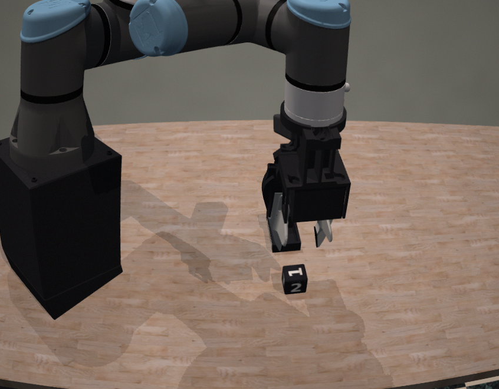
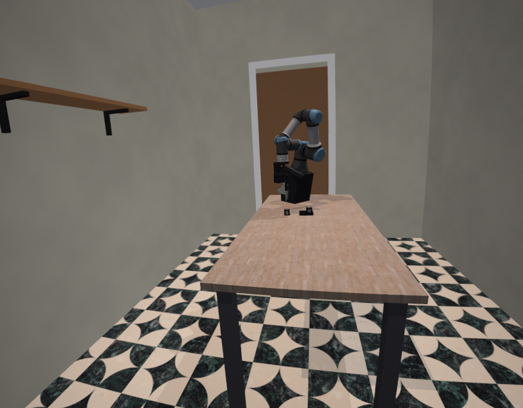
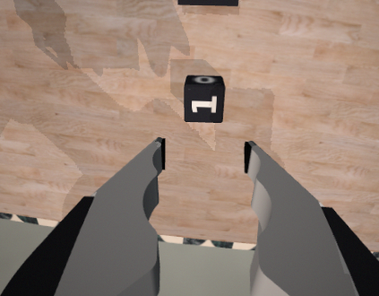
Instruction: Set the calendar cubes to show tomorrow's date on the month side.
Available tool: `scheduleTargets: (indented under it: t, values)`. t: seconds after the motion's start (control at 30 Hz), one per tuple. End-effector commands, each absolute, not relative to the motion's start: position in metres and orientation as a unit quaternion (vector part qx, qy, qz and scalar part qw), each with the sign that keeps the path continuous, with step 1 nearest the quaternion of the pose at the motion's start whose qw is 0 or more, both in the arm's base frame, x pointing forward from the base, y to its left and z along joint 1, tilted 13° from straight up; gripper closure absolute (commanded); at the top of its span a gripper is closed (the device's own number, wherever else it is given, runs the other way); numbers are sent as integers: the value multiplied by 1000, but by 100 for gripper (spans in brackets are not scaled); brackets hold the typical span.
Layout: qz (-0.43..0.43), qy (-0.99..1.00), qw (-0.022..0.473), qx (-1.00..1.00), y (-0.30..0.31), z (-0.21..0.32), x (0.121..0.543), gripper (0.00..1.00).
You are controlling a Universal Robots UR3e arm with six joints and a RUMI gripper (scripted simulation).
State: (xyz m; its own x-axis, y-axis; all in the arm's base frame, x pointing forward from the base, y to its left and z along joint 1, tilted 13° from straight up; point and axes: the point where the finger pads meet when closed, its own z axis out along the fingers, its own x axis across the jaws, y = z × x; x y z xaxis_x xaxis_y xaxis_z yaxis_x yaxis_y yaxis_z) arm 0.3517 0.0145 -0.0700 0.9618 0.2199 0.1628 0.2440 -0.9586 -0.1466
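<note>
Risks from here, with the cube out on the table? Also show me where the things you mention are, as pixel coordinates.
1. The loose cube (image 1: 294, 279) (image 2: 287, 211) (image 3: 204, 100) has its 1 lying sideways on top; regrasped without the right turn, it could end up with a digit not upright.
2. The gripper (image 1: 302, 246) (image 3: 204, 142) is open above the table, only moderately wider than the cube, so an off-center descent might clip it.
3. The tray (image 1: 286, 247) (image 2: 303, 213) (image 3: 209, 4) has raised walls; a skewed placement may leave the cube tilted on one.
</note>
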Motion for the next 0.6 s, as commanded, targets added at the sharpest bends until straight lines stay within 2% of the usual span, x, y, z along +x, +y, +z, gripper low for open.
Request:
scheduleTargets:
  t: [0.0,0.3,0.33,0.57]
  values:
    - [-72,-118,83,-987,12,-60,351,71]
    - [-72,-118,83,-987,12,-56,350,71]
    - [-72,-118,83,-987,12,-56,350,0]
    - [-72,-118,83,-987,12,-56,350,0]
